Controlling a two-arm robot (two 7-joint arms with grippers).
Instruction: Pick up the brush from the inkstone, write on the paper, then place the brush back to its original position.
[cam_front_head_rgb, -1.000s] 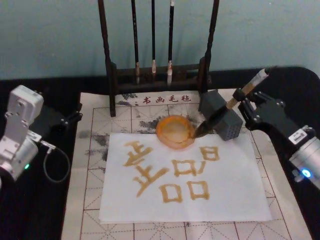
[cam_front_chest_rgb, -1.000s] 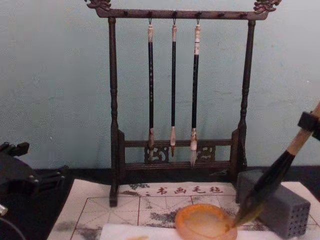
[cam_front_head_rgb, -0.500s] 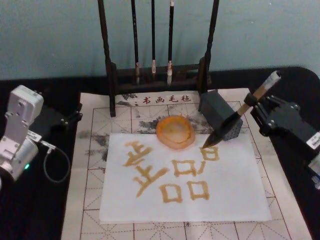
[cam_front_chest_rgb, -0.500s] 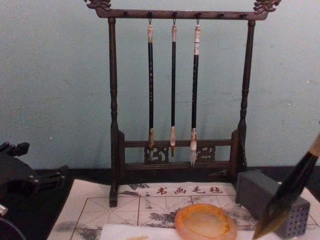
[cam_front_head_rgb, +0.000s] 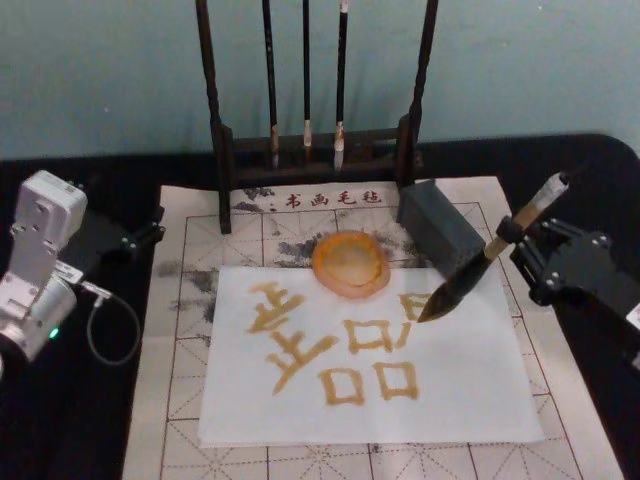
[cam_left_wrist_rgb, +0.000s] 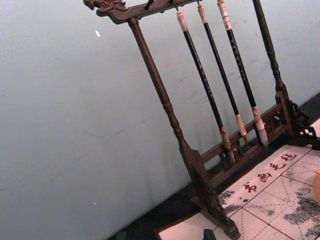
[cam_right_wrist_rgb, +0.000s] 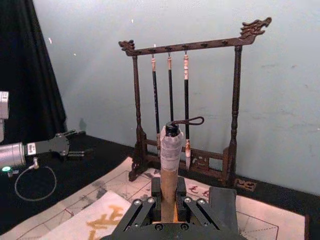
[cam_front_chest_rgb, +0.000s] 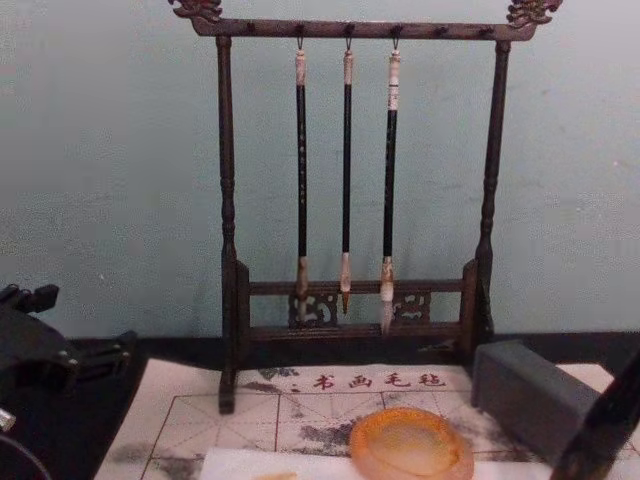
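Right gripper was clamped on the tan handle of the brush, above the right edge of the felt mat. Brush was tilted, bristle tip down over the upper right of the paper, at a tan character; contact not discernible. Inkstone sat apart, at the paper's top edge. Left gripper sat parked far left

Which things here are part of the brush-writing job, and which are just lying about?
Job: brush, clamped in the right gripper; inkstone; paper.
Lying about: brush rack; three thin brushes on it; grey block; felt mat; left gripper, parked at left.
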